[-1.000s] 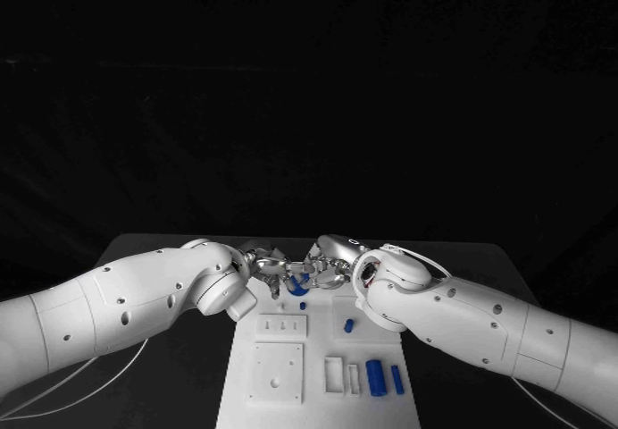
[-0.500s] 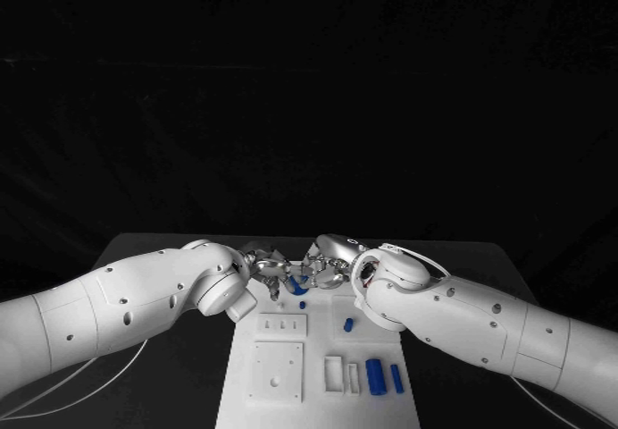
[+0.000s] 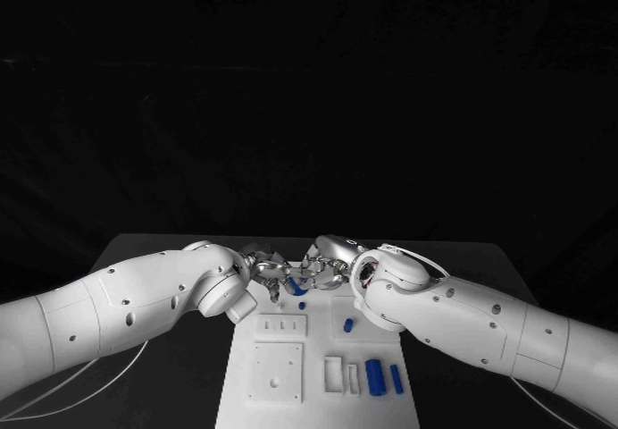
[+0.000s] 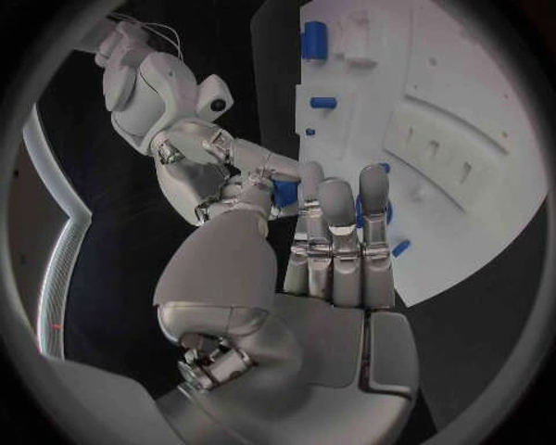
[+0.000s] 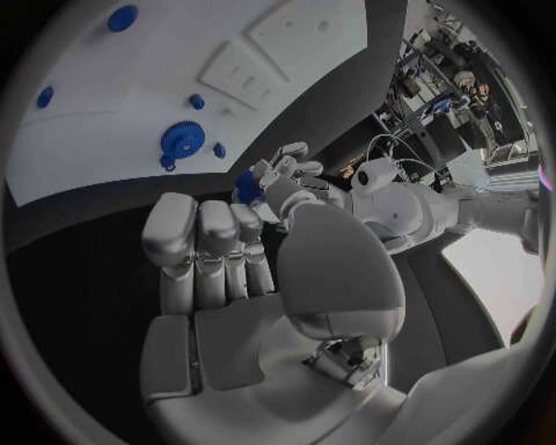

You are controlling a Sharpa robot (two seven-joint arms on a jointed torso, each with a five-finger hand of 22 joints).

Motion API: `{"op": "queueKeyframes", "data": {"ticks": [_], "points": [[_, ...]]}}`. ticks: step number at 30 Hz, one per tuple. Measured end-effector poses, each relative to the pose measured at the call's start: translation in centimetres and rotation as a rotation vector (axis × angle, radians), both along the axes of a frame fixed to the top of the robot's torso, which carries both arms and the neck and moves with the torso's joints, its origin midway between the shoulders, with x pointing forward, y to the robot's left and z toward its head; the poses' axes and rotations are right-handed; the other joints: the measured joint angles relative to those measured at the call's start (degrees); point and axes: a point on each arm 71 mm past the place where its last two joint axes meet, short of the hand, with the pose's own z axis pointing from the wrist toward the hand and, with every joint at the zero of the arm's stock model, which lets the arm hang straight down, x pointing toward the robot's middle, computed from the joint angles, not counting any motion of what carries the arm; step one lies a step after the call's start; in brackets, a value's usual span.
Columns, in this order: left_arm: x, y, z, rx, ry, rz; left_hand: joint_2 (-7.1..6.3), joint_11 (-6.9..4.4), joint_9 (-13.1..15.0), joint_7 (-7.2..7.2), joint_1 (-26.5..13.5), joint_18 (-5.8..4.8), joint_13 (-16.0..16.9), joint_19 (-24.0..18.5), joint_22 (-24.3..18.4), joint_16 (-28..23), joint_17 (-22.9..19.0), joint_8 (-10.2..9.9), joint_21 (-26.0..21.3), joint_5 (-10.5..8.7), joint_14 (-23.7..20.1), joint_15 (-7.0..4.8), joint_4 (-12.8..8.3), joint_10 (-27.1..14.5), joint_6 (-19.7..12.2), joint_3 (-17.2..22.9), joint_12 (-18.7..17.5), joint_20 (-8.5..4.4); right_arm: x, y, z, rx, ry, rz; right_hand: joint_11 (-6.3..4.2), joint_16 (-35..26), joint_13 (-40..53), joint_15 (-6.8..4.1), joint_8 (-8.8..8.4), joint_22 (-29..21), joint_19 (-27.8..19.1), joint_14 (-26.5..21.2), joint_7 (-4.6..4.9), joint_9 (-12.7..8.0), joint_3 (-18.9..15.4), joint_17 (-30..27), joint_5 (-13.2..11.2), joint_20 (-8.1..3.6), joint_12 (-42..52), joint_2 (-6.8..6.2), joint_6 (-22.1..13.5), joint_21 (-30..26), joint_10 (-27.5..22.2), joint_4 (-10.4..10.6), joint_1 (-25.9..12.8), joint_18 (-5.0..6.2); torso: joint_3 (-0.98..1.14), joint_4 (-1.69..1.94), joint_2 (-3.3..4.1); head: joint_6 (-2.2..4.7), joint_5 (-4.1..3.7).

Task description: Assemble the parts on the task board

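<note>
Above the task board [image 3: 322, 357], left hand [image 3: 271, 266], right hand [image 3: 329, 264], apparently both holding a blue part [image 3: 297, 286]

We see our right hand [image 5: 249, 278] from behind, its fingers [image 5: 214, 246] held side by side and reaching toward the white task board [image 5: 151, 83], the broad thumb beside them. Just past those fingertips our left hand [image 5: 284, 176] meets it, and a small blue part [image 5: 246, 192] shows between the two hands; which hand grips it we cannot tell. On the board lie a blue gear [image 5: 182, 138], a small blue peg [image 5: 197, 101] and two blue round pieces [image 5: 121, 17] near the rim. Dark counter [image 5: 69, 278] borders the board.
</note>
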Motion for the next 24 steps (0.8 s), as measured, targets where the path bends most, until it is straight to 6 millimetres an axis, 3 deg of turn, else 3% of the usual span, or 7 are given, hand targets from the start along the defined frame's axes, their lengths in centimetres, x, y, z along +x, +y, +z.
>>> {"op": "queueKeyframes", "data": {"ticks": [11,15,21,24], "points": [[-0.03,-0.13,-0.07,-0.007,0.006,0.000,4.19,0.00,-1.0,-0.04,1.1,0.00,-0.5,0.0,1.4,0.0,-0.1,0.0,-1.2,1.69,0.0,0.00,-3.4,0.0,-0.4,-0.9,-0.7,0.00,0.06,-0.03,-0.06,-0.005,0.004,-0.004,0.00,0.0,0.0,0.00,0.10,0.0,0.0,0.0,0.02,0.0,0.0,0.0,0.0,0.00,0.0,-0.07,0.0,0.0,0.0,0.0,0.1,0.00,0.03,0.03,0.00,-0.08,0.05],[-0.06,-0.19,-0.07,-0.014,0.009,0.000,5.77,0.01,-2.2,-0.13,2.3,0.00,-1.0,0.0,1.7,0.0,-0.2,0.0,-1.5,4.92,0.0,0.00,-5.6,0.0,-1.0,0.1,-1.5,0.00,0.10,-0.05,-0.16,-0.009,0.006,-0.007,0.00,0.0,0.0,0.00,0.10,0.0,0.0,0.0,0.01,0.0,0.0,0.0,0.0,0.00,0.0,-0.07,-0.2,0.0,0.0,0.0,0.1,0.00,0.04,0.03,0.00,-0.13,0.10],[-0.11,-0.35,-0.01,-0.024,0.013,-0.004,7.50,0.03,-4.9,0.00,4.0,0.00,-2.1,0.0,2.3,0.0,-0.1,-0.2,-1.8,8.32,0.0,0.04,-8.6,0.0,-1.6,2.4,-2.7,0.00,0.17,-0.17,-0.30,-0.015,0.010,-0.015,0.01,0.0,0.0,0.01,0.05,0.0,0.0,0.0,-0.08,0.0,0.0,0.0,0.0,0.00,0.0,-0.07,-0.1,0.0,0.0,0.0,0.1,0.00,0.04,0.03,0.00,-0.16,0.18],[-0.12,-0.39,0.01,-0.028,0.014,-0.006,7.86,0.03,-5.5,0.25,4.3,0.01,-3.0,0.1,2.9,0.0,0.1,-0.5,-2.0,10.13,-0.2,0.23,-10.4,0.0,-1.8,3.6,-3.4,0.14,0.19,-0.22,-0.36,-0.017,0.011,-0.017,0.01,0.0,0.0,0.06,0.04,0.0,0.0,-0.1,-0.14,0.0,0.0,0.0,0.0,0.00,0.0,-0.07,-0.1,0.0,0.0,0.0,0.1,0.00,0.08,0.02,0.00,-0.16,0.22]]}}
